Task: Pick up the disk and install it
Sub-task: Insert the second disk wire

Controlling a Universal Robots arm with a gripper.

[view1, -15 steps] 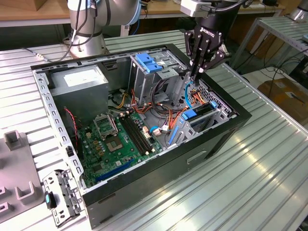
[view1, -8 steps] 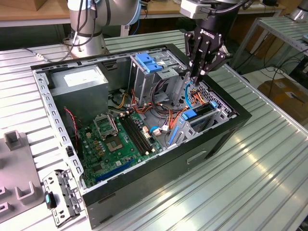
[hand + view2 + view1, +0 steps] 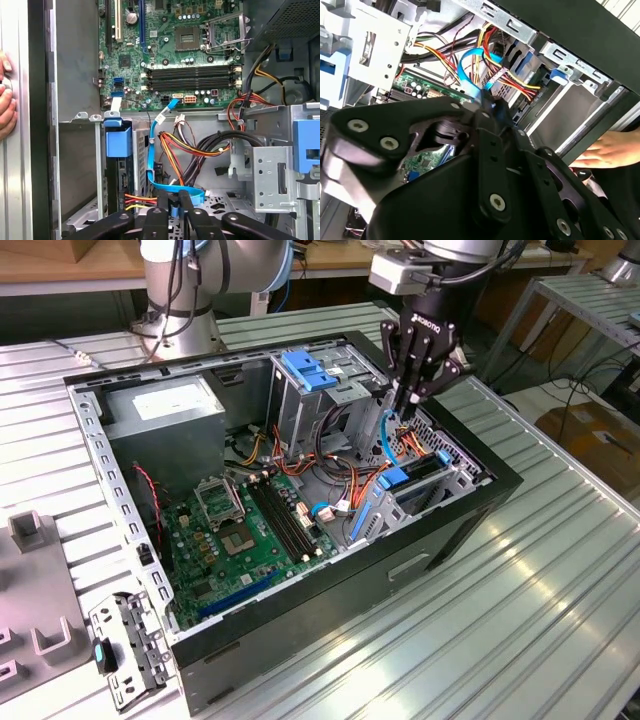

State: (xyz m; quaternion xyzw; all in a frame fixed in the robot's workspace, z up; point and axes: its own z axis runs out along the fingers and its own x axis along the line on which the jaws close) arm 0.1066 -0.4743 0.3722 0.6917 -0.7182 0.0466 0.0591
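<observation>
The computer case (image 3: 455, 530) lies open on the tabletop (image 3: 560, 620). Inside it, the motherboard (image 3: 250, 540) sits on the case floor. Toward the exterior view's left of the motherboard, in the far corner, stands the power supply (image 3: 165, 410). Behind the motherboard rises the drive cage (image 3: 310, 390). To the exterior view's right of the motherboard, the disk (image 3: 410, 485) sits in its bay against the case's wall, with cables (image 3: 345, 475) between it and the motherboard. The end effector (image 3: 405, 405) hangs inside the case just above the disk, beside the drive cage. A bracket (image 3: 125, 650) lies on the tabletop outside the case, at the exterior view's left. A hand (image 3: 6, 97) is over the tabletop outside the case.
</observation>
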